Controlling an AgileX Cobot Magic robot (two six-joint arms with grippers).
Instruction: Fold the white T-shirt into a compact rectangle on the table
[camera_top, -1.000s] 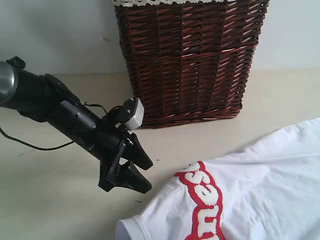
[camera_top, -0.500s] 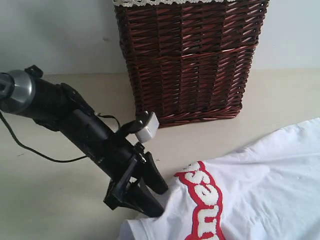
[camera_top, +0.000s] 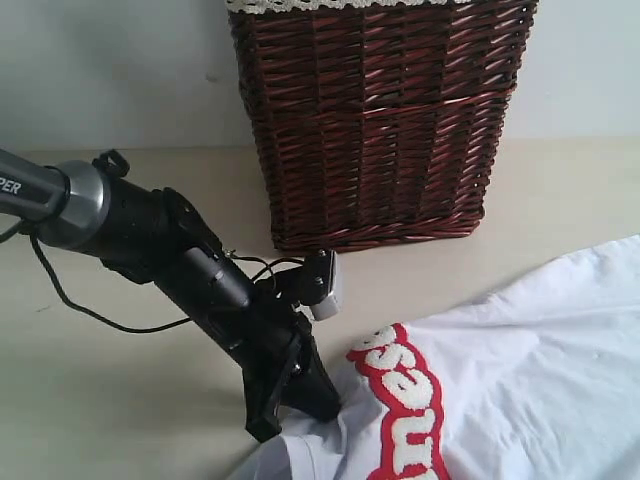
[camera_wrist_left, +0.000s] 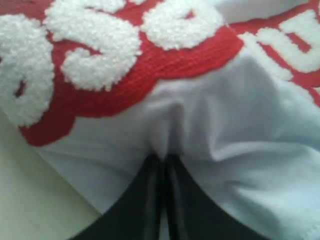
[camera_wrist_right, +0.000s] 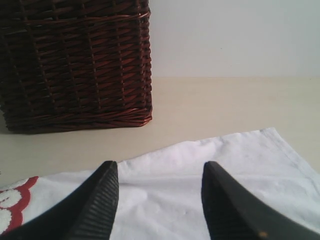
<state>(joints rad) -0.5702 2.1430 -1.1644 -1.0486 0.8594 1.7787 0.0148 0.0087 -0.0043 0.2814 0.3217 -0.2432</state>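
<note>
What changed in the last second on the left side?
The left gripper moved down and across to the edge of the white T-shirt and shut on the fabric beside the red lettering. The wicker basket and the rest of the shirt stayed put.

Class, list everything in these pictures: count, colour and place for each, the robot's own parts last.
white T-shirt: one, white with red-outlined letters, lying on the table, lower right of the exterior view.
basket: one, dark brown wicker, standing at the table's back.
table: one, pale cream, beneath T-shirt and basket.
left gripper: one, black, shut on the T-shirt's edge near the letters.
right gripper: one, black, open over plain T-shirt fabric.
</note>
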